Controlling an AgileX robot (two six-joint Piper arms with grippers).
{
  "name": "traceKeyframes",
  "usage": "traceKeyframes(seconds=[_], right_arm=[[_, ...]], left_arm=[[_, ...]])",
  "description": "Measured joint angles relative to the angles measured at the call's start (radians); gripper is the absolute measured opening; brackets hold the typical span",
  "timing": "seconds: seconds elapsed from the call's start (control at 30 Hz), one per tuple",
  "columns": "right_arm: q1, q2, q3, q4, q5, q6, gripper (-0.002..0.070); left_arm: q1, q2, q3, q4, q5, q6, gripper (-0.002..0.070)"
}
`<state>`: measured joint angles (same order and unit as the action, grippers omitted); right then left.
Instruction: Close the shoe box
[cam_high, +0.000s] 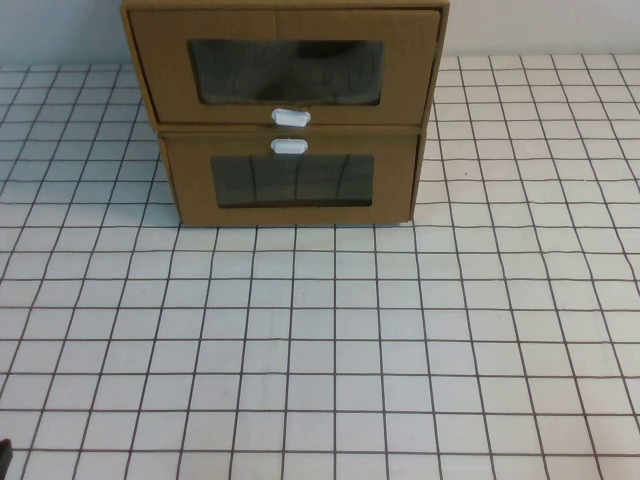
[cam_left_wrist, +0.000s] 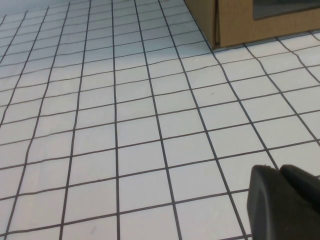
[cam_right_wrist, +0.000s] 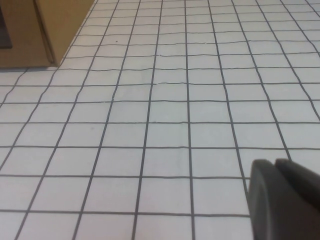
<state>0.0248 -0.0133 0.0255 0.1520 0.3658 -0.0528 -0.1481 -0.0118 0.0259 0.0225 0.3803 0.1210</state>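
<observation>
The shoe box (cam_high: 285, 68) sits top centre, its upper edge cropped. Left end effector (cam_left_wrist: 285, 205) and right end effector (cam_right_wrist: 282, 200) (lower-right corners) are cut off; their grip state is unclear.

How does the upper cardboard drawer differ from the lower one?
The upper drawer has its white tab below the window; the lower drawer has it above. The upper drawer's front looks wider than the lower drawer's. Both are brown cardboard with clear windows. The left pincer and the right pincer show in their wrist views, the left one also at the edge of the high view, over the table, away from both.
</observation>
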Motion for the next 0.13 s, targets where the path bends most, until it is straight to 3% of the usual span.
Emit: traceKeyframes(seconds=[0.13], right_arm=[[0.006, 0.000, 0.000, 0.000, -0.001, 0.000, -0.0015]], left_arm=[[0.000, 0.000, 0.000, 0.000, 0.000, 0.000, -0.0002]])
